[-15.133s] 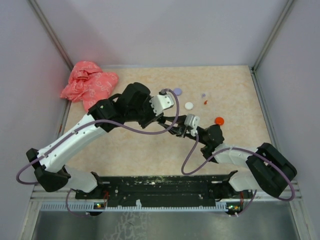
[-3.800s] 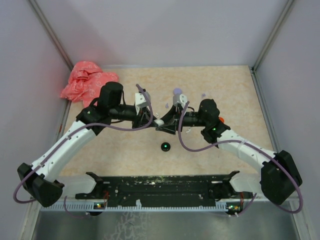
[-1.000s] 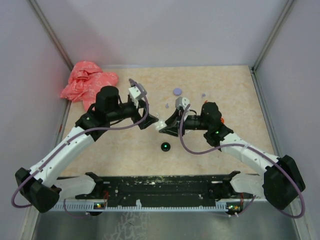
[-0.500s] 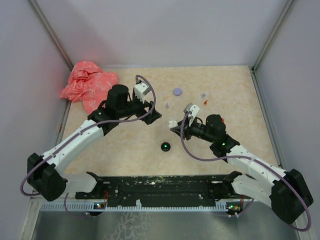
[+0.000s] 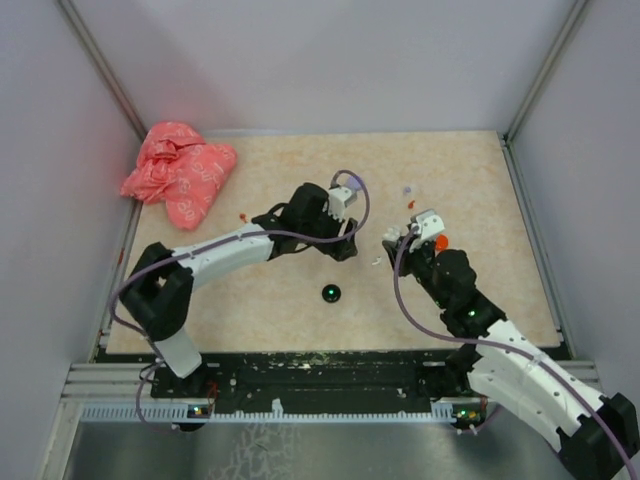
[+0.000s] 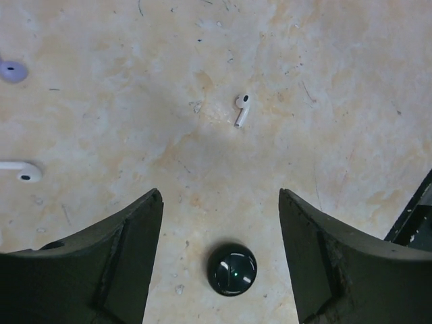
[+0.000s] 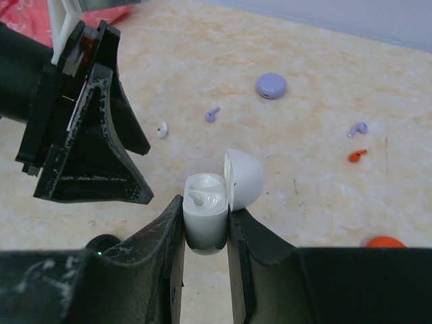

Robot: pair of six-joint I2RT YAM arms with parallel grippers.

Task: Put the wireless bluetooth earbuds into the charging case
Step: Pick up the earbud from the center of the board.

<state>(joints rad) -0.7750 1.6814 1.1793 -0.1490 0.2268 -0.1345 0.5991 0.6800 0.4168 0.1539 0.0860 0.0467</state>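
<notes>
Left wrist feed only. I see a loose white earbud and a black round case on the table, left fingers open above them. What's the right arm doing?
Observer: The right fingers grip a white charging case with its lid flipped open.
Operator: Anything loaded in it?
Observer: No earbud sits inside it.
Operator: Any other colours outside my frame?
Observer: An orange-red earbud lies on the table beyond the case, next to a lilac earbud.
</notes>
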